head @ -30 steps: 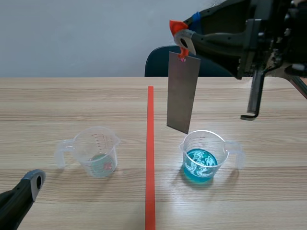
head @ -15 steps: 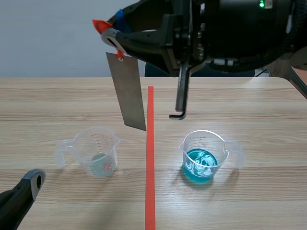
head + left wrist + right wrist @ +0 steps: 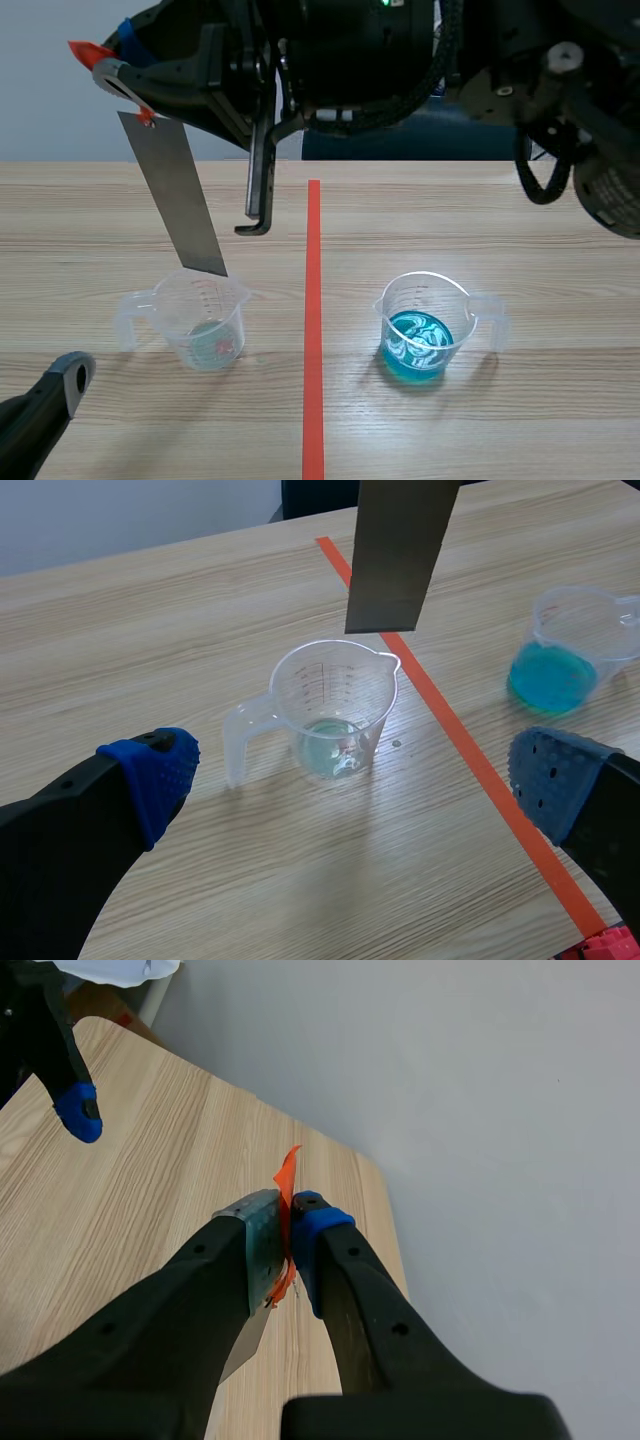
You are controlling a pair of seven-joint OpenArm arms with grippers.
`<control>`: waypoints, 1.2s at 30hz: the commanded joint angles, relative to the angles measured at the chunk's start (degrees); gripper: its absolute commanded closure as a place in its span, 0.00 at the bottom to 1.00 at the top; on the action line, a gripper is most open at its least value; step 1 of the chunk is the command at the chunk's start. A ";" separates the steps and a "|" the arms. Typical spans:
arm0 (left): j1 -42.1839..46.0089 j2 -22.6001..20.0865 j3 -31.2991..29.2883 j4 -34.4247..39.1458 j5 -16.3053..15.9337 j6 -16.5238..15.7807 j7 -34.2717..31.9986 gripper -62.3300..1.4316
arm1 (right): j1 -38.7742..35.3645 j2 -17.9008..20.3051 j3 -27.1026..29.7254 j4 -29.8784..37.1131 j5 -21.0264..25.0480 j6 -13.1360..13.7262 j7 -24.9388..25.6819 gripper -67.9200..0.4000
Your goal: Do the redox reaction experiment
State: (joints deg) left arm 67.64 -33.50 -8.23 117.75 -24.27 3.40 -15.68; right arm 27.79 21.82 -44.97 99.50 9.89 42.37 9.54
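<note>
The right gripper point(image 3: 106, 64), reaching across to the left side of the table, has its fingers clamped on the orange-tabbed top of the metal strip point(image 3: 180, 205). The strip hangs tilted, its lower edge just above the far rim of the left beaker point(image 3: 205, 318) and not yet in the shallow pale liquid there. The left gripper point(image 3: 355, 780) waits near that beaker with fingers wide apart, so lowering the strip appears to be the outstanding step; the blue-solution beaker point(image 3: 425, 325) stands right of the tape line.

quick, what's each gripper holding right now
Left gripper: open, holding nothing.
Right gripper: shut on the metal strip, gripped at its top end.
</note>
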 commanded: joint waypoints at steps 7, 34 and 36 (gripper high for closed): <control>-0.17 0.31 0.37 1.03 0.00 0.09 -1.20 0.00 | 4.81 -4.44 -2.08 -6.49 0.83 0.35 0.66 0.98; -0.17 0.31 0.37 1.03 0.00 0.07 -0.96 0.00 | 6.80 -7.87 -2.73 -10.86 0.85 0.35 0.81 0.98; -0.17 0.31 0.37 1.03 0.00 0.07 -0.96 0.00 | 6.80 -7.87 -2.73 -10.86 0.85 0.35 0.66 0.98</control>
State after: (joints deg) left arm 67.61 -33.50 -8.23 117.75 -24.27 3.40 -15.66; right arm 33.45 13.98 -47.92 87.64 9.89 42.37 9.54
